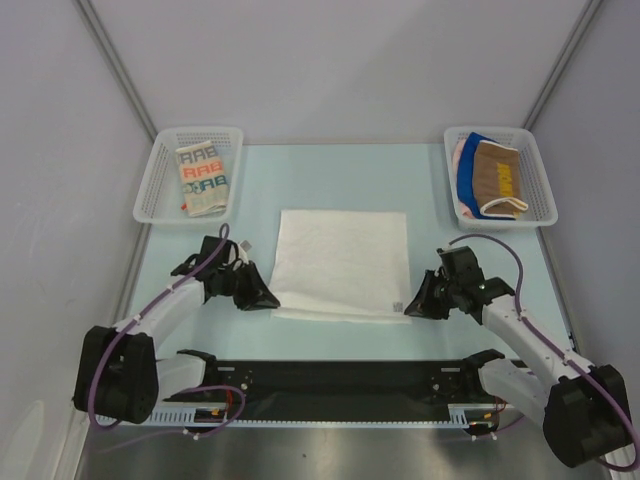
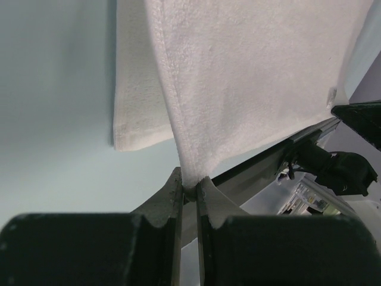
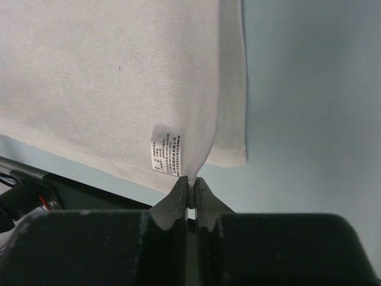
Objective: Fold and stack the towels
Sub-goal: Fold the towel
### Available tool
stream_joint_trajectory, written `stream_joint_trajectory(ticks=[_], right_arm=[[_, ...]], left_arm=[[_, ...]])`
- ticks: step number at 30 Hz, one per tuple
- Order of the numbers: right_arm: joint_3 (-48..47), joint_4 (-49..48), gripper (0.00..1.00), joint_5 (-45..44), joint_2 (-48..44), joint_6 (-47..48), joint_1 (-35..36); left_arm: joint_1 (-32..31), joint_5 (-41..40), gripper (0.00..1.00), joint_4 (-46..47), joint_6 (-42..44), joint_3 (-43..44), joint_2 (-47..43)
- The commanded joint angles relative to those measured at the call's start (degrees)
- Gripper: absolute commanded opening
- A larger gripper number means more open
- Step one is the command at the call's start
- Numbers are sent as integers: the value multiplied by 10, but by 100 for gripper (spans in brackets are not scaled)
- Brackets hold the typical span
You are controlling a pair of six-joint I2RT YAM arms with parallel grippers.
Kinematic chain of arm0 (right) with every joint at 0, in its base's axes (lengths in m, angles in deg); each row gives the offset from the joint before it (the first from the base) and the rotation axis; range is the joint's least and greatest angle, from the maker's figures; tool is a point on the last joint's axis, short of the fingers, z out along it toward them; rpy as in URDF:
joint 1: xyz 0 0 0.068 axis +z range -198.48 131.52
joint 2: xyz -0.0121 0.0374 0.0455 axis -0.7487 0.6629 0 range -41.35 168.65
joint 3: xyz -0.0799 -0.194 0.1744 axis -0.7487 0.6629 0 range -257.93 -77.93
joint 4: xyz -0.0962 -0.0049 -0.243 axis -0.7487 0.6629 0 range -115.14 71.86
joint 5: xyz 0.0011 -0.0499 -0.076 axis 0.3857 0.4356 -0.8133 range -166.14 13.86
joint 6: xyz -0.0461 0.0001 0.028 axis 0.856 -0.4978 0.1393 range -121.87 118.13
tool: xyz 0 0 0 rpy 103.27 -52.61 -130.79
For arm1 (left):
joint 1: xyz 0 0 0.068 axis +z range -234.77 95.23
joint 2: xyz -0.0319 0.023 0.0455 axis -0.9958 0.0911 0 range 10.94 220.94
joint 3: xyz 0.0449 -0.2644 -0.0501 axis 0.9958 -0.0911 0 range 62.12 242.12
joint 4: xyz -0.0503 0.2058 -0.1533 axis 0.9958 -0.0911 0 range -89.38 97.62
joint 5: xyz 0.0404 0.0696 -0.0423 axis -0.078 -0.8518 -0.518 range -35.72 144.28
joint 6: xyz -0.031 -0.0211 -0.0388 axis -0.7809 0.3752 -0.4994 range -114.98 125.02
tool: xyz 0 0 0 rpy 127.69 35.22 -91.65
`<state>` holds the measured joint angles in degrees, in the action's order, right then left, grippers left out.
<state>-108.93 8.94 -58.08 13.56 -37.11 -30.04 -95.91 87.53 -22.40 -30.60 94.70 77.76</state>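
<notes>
White towel [image 1: 343,262] lay flat mid-table [image 1: 330,170]. My L gripper [image 2: 189,189] was pinched tight on its near-left corner, and my R gripper [image 3: 189,186] on its near-right corner by the label [image 3: 165,149], w/ that edge lifted. Lettered towel [image 1: 200,178] sat in L basket [image 1: 150,200]. Brown towel [image 1: 497,175] sat atop others in R basket [image 1: 540,180].

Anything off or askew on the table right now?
Nothing spilled or damaged. The white towel lies fairly square; its near edge is raised only because the left gripper and right gripper pinch its corners. Its care label is showing. The towels in the right basket are folded and stacked.
</notes>
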Motion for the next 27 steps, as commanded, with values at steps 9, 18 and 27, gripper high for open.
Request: stream_joint_trajectory(ticks=[9,18,27], right_arm=[[61,-70,6,4,32,-15,10],[72,-77,19,2,41,-14,13],[76,-41,33,-7,12,-10,-5]], left_arm=[[-4,0,8,75,-19,-46,43],[-5,2,21,94,-27,-62,60],[-5,11,39,94,-33,-63,74]])
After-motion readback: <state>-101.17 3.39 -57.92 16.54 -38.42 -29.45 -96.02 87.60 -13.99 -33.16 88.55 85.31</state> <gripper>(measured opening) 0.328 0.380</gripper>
